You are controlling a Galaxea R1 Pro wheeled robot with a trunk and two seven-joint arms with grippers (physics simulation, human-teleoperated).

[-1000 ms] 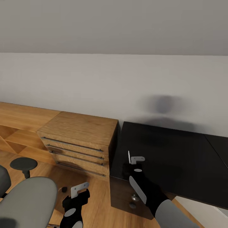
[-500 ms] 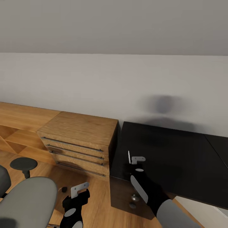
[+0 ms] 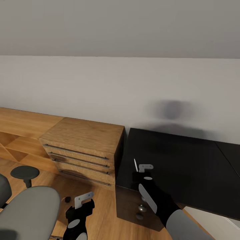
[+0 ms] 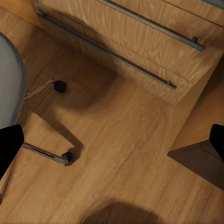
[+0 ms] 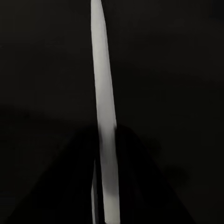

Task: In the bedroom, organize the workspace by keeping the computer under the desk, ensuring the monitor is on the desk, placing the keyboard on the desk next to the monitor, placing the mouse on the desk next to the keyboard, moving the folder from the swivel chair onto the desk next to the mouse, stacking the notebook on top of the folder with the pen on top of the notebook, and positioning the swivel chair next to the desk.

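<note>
while poised over the glossy black tabletop (image 3: 180, 160), gripped the thin white stick-like pen (image 3: 135, 165) upright in the right pincer (image 3: 140, 167); left pincer (image 3: 82, 199) spread wide, empty, above wood floor (image 4: 121, 154) beside the grey padded swivel chair (image 3: 28, 210).

The glossy black desk (image 3: 186, 160) is standing against the wall, just beside a wooden drawer cabinet (image 3: 83, 150). Both are resting on the wood floor (image 4: 116, 154).
</note>
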